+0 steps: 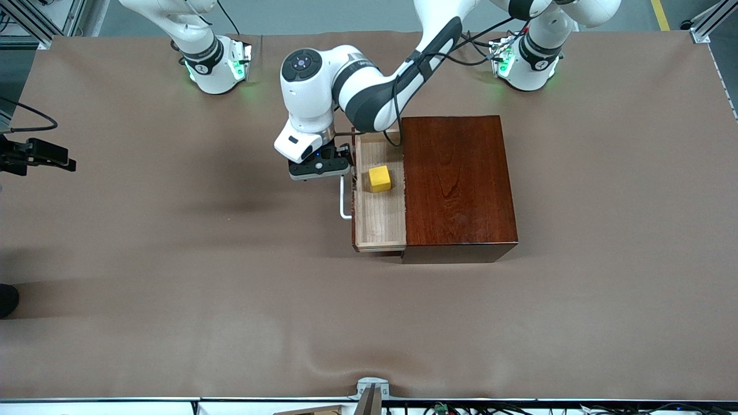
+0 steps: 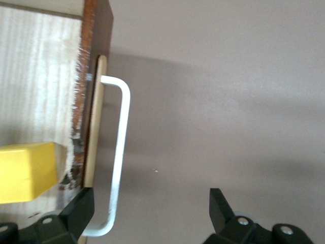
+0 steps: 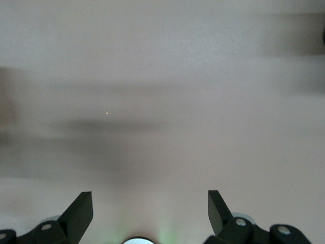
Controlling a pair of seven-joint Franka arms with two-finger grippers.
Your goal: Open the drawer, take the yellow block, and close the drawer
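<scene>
The dark reddish-brown wooden box (image 1: pixel 458 184) stands mid-table. Its drawer (image 1: pixel 380 222) is pulled out toward the right arm's end of the table, pale wood showing inside. The yellow block (image 1: pixel 380 178) (image 2: pixel 25 170) lies in the drawer. The white handle (image 1: pixel 344 200) (image 2: pixel 119 152) sticks out from the drawer front. My left gripper (image 1: pixel 320 168) (image 2: pixel 151 208) hangs open over the handle's end. The bar passes close to one finger (image 2: pixel 78 211) without being gripped. My right gripper (image 3: pixel 151 208) is open over bare brown table and shows at the left edge of the front view.
My right gripper (image 1: pixel 34 154) juts in at the table edge by the right arm's end. A metal bracket (image 1: pixel 372 392) sits at the table edge nearest the front camera. The brown cloth (image 1: pixel 173 259) covers the table around the box.
</scene>
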